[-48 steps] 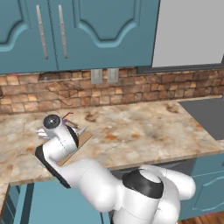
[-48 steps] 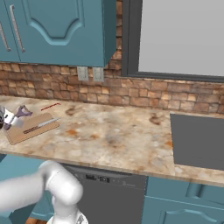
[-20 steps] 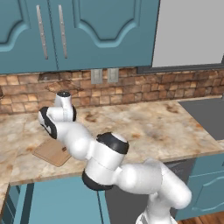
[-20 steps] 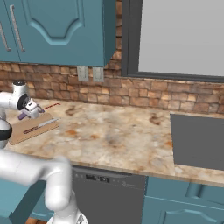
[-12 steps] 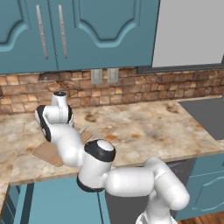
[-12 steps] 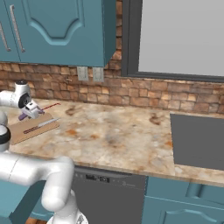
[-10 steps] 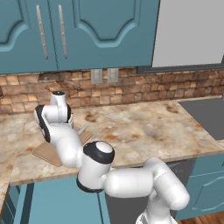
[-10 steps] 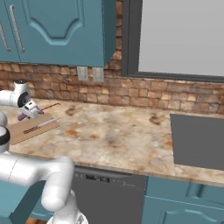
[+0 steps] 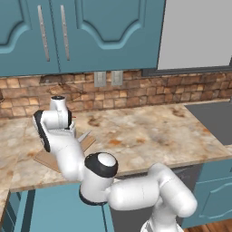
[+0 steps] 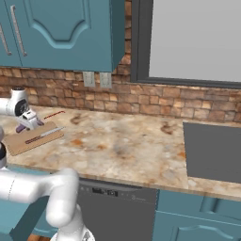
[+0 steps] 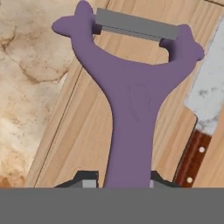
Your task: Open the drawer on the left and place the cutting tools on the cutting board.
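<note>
Counter [image 11: 26,92] on the left of the hand view, then the cutting board [image 11: 87,131], with the peeler [image 11: 131,100] hanging over it near that left edge. The gripper [image 11: 124,177] is clamped on the peeler's handle end, one finger either side of the stem. It's small, rigid and light, but the handle looks smooth plastic and the grip sits far from the Y-head, so it could pivot if bumped. Holding nearer mid-stem would be steadier. Keep clear of the grey blade bar.

To the right, the knife [image 11: 205,109] already lies flat on the board, blade up-frame, reddish handle beside the right finger. It's thin and lies low, so take it by the handle, not the blade.

Peeler height above the board is hard to judge; in the right base view it looks just above. The knife is close, so set the peeler down left of it.
</note>
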Controlling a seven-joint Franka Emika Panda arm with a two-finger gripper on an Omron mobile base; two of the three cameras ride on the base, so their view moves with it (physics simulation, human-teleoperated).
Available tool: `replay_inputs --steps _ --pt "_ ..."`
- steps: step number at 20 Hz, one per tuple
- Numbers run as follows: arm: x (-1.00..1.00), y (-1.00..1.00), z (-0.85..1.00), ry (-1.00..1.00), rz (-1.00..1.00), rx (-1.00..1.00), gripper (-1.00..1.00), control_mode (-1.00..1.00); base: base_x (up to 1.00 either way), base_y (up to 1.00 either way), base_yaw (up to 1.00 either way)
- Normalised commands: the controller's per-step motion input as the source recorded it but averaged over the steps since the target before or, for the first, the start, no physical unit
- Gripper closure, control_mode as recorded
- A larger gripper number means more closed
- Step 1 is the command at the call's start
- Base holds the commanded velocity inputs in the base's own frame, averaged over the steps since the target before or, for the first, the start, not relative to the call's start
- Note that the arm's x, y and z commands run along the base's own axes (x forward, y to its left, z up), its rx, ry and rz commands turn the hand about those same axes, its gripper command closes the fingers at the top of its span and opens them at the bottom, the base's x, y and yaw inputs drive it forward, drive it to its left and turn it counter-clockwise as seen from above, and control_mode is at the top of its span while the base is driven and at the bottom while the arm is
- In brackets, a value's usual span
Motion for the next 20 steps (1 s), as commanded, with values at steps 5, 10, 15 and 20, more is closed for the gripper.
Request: replay_inputs --steps 5,10,15,20 --pt "-0.19 -0.05 -0.24 0.00 0.00 -0.02 1.00 -1.00 0.00 0.00 0.00" --pt "0.11 0.00 -0.19 -0.04 0.00 -0.02 1.00 -1.00 0.00 0.00 0.00" --pt "0.36 0.00 -0.19 -0.06 0.00 -0.02 -1.00 -1.00 0.00 0.00 0.00" --pt "0.19 0.00 -0.02 0.00 0.00 0.00 -1.00 -1.00 0.00 0.00 0.00"
